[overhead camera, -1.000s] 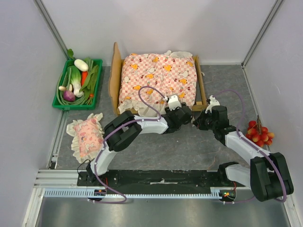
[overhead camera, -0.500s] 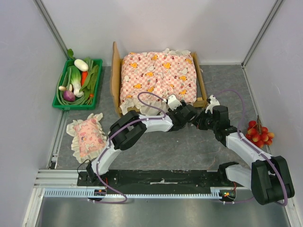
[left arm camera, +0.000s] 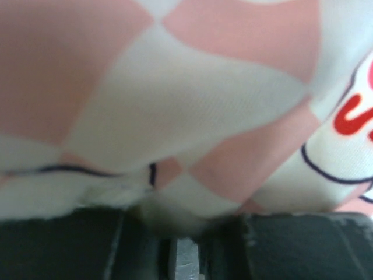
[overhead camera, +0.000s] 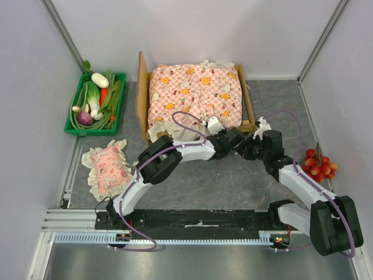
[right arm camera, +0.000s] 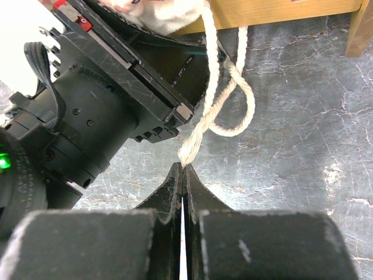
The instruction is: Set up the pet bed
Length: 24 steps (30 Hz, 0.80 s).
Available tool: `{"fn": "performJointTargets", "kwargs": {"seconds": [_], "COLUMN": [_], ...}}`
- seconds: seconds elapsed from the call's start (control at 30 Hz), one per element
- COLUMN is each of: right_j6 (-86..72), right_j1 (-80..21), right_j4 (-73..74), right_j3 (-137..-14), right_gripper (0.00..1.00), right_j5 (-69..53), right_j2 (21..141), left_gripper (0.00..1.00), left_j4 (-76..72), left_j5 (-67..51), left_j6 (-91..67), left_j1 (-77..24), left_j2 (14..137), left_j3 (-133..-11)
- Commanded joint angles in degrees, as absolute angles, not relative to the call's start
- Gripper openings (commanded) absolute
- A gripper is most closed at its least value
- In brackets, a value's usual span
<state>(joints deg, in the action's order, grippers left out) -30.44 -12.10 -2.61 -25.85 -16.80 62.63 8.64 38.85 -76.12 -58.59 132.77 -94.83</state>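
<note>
pet bed (overhead camera: 141,87) on desk (overhead camera: 221,186): mattress (overhead camera: 195,96) in, near edge under work
left claw (left arm camera: 183,233) nips mattress hem at bed's near side, prob. to tug it flat; right claw (right arm camera: 182,169) closed beside it, tips at cord (right arm camera: 233,87) end, grip unclear. count: 1 bed, 1 mattress, 1 pillow (overhead camera: 109,168) left-front of bed, 2 claws.

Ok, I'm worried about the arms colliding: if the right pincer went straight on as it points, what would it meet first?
The cream cord: its frayed end sits right at the right pincer's shut tips. Beyond it, likely the left pincer, though depth is unclear.
</note>
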Motion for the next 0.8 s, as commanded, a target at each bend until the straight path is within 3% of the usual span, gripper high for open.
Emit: {"fn": "performJointTargets", "kwargs": {"seconds": [0.0,0.17,0.77], "right_j6": [-30.5,-30.4,-29.2], "right_j1": [-11.9,-11.9,-5.5], "right_j4": [-3.9,-3.3,-0.5], "right_j3": [-25.8,-25.8,-30.1], "right_gripper": [0.01,0.01,0.0], "right_j5": [-17.7,-17.2,-7.8], "right_j2": [60.9,60.3,61.7], "left_gripper": [0.18,0.02,0.02], "left_j4": [13.9,14.0,-7.0], "left_j5": [38.6,37.3,25.5], "left_j6": [-74.7,-73.5,-60.7], "left_j1": [-58.2,-58.0,-60.5], "left_j2": [135.8,135.6,118.0], "left_j3": [-95.7,-95.6,-70.0]}}
